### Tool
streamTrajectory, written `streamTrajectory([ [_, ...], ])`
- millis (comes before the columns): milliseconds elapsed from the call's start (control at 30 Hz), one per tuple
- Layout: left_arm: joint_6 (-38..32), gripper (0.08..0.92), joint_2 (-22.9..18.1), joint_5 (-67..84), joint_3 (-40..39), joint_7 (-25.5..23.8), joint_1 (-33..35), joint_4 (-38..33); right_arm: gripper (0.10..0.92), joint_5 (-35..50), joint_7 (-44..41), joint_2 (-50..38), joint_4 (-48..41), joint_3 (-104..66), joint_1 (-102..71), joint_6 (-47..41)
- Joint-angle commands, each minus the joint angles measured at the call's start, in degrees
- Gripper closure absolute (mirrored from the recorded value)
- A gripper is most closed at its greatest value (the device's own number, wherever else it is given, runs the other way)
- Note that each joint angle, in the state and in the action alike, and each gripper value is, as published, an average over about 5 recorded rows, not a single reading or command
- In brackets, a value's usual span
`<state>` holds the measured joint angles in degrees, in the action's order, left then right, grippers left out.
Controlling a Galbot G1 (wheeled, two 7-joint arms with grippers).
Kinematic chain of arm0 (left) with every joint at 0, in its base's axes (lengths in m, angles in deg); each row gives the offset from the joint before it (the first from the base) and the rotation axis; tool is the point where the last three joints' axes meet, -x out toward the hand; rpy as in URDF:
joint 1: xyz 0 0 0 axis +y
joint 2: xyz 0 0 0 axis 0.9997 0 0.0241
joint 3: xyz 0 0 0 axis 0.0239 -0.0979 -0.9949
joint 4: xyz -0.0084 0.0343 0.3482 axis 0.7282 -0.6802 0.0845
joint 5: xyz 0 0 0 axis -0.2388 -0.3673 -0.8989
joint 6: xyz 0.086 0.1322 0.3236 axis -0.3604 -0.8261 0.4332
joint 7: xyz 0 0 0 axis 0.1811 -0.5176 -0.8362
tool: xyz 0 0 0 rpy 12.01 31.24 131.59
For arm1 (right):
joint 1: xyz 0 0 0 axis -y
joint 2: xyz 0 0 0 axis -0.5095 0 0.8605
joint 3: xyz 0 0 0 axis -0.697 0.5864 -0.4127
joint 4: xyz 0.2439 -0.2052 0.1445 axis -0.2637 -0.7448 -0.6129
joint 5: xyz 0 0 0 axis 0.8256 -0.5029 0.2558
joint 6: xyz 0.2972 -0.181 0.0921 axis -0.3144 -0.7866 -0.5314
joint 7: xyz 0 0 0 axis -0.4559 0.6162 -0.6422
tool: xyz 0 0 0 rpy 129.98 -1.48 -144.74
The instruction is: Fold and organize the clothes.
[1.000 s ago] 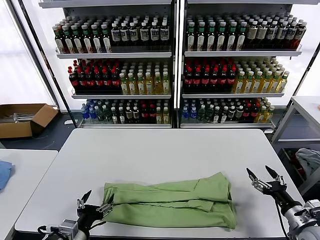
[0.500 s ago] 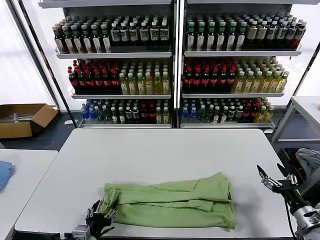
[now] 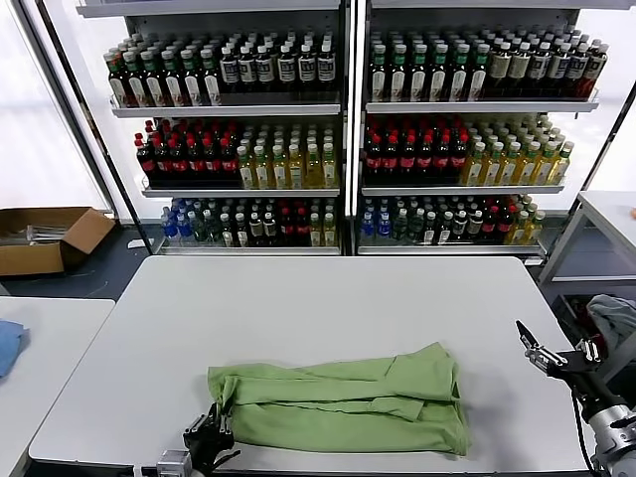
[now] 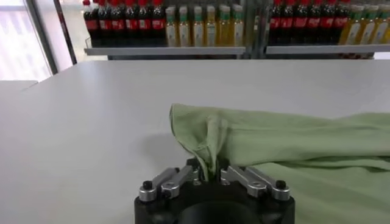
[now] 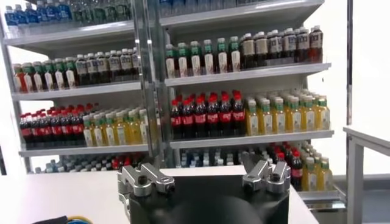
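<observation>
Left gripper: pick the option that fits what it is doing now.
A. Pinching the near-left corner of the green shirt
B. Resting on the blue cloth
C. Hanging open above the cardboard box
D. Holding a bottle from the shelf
A: in the left wrist view the left gripper has its fingers closed on a fold at the corner of the green shirt, at the table's near edge.

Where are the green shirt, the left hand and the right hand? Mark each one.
green shirt (image 3: 343, 402), head view, middle of the folded fabric.
left hand (image 4: 209, 173), left wrist view, between fingertips pinching the shirt's corner.
right hand (image 3: 558, 351), head view, between its open fingertips.
</observation>
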<state>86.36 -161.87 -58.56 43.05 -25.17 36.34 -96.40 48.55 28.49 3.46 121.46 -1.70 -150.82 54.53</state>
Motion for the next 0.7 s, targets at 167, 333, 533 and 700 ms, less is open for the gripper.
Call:
streamTrajectory([
  [167,0.8,0.907,4.1,2.6,15.3,-4.5,-0.5,-5.3,0.203,0.7,0.1,0.0,0.5,-0.6,0.2,0.0],
  [333,2.7,0.907,8.7,4.5,28.2,-10.1,-2.2,-5.4,0.203,0.8,0.1,-0.1,0.4,0.3,1.0,0.1],
  [533,5.0,0.907,17.3,6.4,37.0,-15.1,-5.6,-0.6,0.203,1.2,0.1,-0.6,0.2,0.9,1.4,0.2],
  [700,6.1,0.907,21.2,7.7,36.7,-15.0,-9.0,-0.3,0.203,1.4,0.2,-1.1,0.0,1.3,1.8,0.4],
])
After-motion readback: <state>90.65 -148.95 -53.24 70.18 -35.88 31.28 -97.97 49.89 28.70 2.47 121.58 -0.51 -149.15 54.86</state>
